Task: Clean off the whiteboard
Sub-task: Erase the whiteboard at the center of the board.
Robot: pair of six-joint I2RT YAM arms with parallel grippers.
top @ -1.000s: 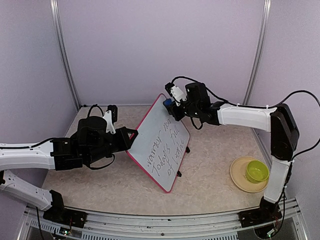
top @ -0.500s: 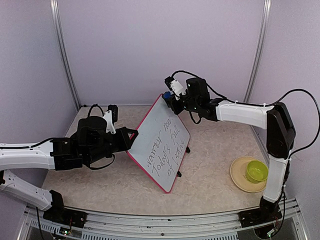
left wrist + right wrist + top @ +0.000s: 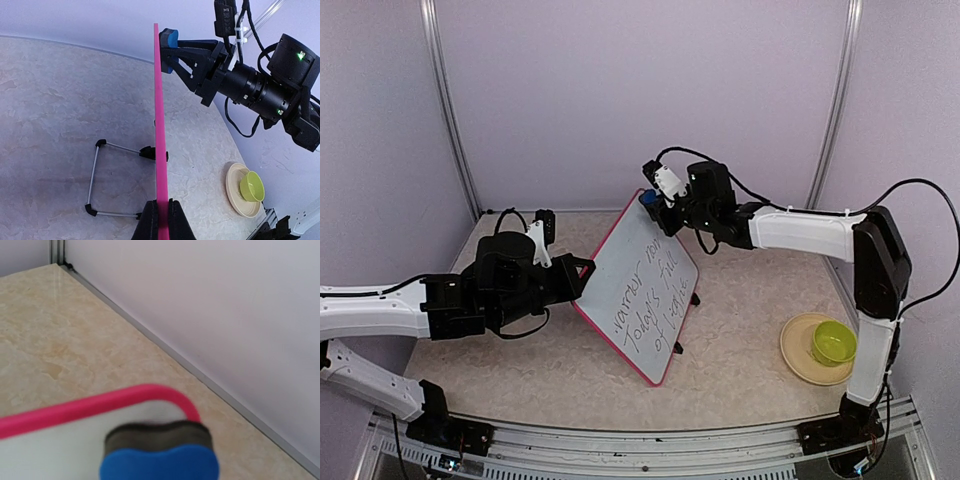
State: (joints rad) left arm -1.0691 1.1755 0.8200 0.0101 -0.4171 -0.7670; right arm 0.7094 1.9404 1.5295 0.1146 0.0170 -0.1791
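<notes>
The whiteboard [image 3: 642,285] stands tilted on its wire stand [image 3: 98,178] in mid-table, pink-rimmed, with dark handwriting across it. My left gripper [image 3: 582,272] is shut on the board's left rim; in the left wrist view both fingers [image 3: 149,216] pinch the pink edge [image 3: 159,115]. My right gripper [image 3: 654,205] is shut on a blue eraser [image 3: 649,199] with a dark felt face. The eraser [image 3: 159,455] presses on the white face at the board's top corner, just under the curved rim [image 3: 80,408]. It hides my right fingers in the right wrist view.
A green bowl [image 3: 834,343] sits on a cream plate [image 3: 797,352] at the right of the table. Purple walls with metal posts close in the back and sides. The stand's black feet [image 3: 678,347] rest on the tabletop.
My right gripper has slid the eraser up and to the left, onto the board's top corner. The left gripper and the board have stayed still.
</notes>
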